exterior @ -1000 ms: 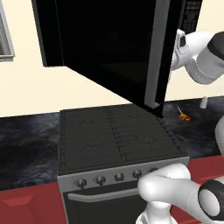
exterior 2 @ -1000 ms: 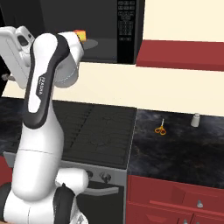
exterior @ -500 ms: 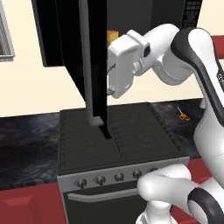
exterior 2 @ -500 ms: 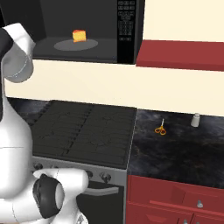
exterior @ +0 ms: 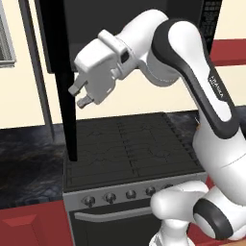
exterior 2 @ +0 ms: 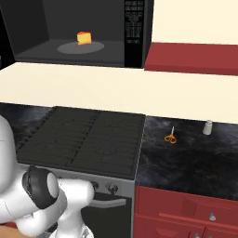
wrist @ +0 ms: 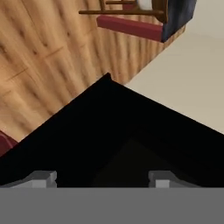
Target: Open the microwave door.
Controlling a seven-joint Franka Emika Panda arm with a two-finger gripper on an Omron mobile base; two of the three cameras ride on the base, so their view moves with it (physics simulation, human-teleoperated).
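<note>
The microwave door [exterior: 66,115] stands swung wide open to the left, seen nearly edge-on as a tall black panel above the stove. Its slim grey bar handle [exterior: 40,77] shows on the far side of it. My gripper [exterior: 79,95] hangs just right of the door's inner face, open, with nothing between its fingers. In the hand view a corner of the black door [wrist: 131,140] lies close ahead, between the spread fingertips [wrist: 42,178]. The microwave's open cavity [exterior 2: 51,51] holds a yellow wedge [exterior 2: 84,37] on the turntable.
The black stove top [exterior 2: 83,137] lies below the microwave, with knobs [exterior: 109,197] along its front. Orange scissors [exterior 2: 170,137] and a small shaker [exterior 2: 208,127] rest on the dark counter to the right. Red drawers [exterior 2: 186,214] sit under that counter.
The door has swung from partly open to wide open toward the left. My arm has followed it leftward, and the gripper now sits beside the door's inner face.
</note>
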